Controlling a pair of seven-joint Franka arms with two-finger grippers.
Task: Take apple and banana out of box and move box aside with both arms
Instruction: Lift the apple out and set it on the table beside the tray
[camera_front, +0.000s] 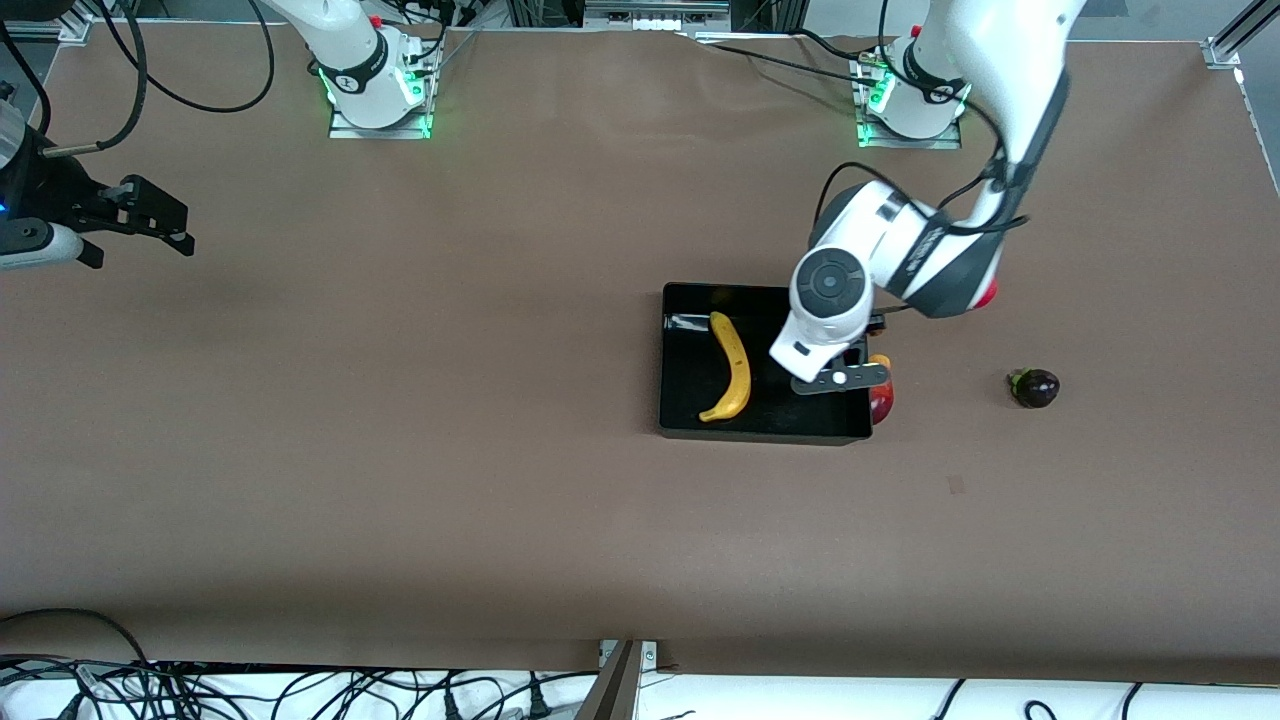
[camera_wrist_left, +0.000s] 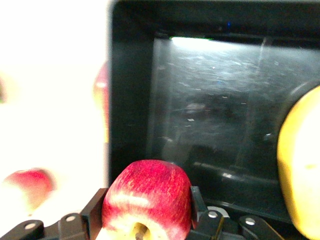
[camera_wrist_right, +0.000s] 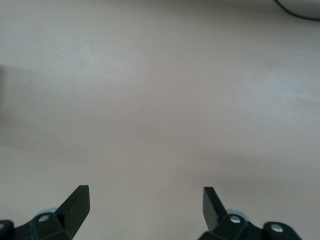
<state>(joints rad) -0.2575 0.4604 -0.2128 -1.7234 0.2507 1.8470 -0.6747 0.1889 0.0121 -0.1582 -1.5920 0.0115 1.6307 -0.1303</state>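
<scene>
The black box (camera_front: 690, 420) lies mid-table with the yellow banana (camera_front: 732, 368) in it; the box (camera_wrist_left: 210, 100) and the banana (camera_wrist_left: 300, 175) also show in the left wrist view. My left gripper (camera_front: 850, 373) hangs over the box's wall at the left arm's end, shut on a red-yellow apple (camera_wrist_left: 147, 197). An orange-red fruit (camera_front: 880, 360) lies on the table against that wall, partly hidden by the gripper, and a red fruit lies away from the wall. The dark purple fruit (camera_front: 1035, 388) lies farther toward the left arm's end. My right gripper (camera_front: 165, 222) waits open.
The right gripper (camera_wrist_right: 145, 200) hangs over bare brown table at the right arm's end. In the left wrist view two red fruits (camera_wrist_left: 27, 185) (camera_wrist_left: 101, 95) lie outside the box wall. Cables hang along the table's edge nearest the front camera.
</scene>
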